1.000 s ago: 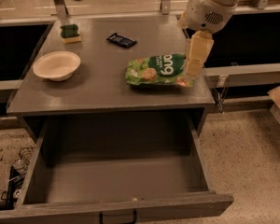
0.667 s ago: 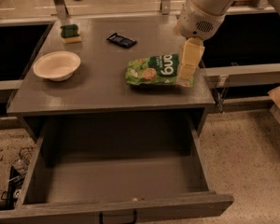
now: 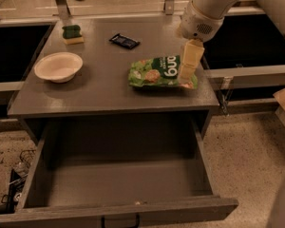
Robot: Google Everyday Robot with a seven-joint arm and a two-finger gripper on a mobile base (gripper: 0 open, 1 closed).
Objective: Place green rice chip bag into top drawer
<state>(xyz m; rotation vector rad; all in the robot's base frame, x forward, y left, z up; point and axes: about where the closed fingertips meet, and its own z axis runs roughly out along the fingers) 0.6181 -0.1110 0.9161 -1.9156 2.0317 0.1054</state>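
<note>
The robot's cream-coloured end effector (image 3: 189, 69) pointed down at the right end of the green rice chip bag (image 3: 156, 72). Whether it touched the crinkled foil, and whether it was spread or pressed together, could not be told from this angle. The bag lay flat on the matte grey worktop (image 3: 104, 96), stretching leftward from the end effector. It was glossy bright green with a darker band, white lettering and printed round tan rice cakes.

Below the end effector and nearer the camera, the top drawer (image 3: 61, 212) stood pulled out, a wide, shallow box of grained grey wood. Its rear was lost in shadow under the worktop, and its small black handle (image 3: 119, 221) was clipped by the frame's bottom edge.

Far to the end effector's left sat a smooth, round off-white bowl (image 3: 58, 66). Behind the bowl was a green-topped sponge (image 3: 72, 33), and a small flat black wrapper (image 3: 124, 41) lay behind and left of the end effector. The arm's rounded white wrist ran out of the frame at top right.
</note>
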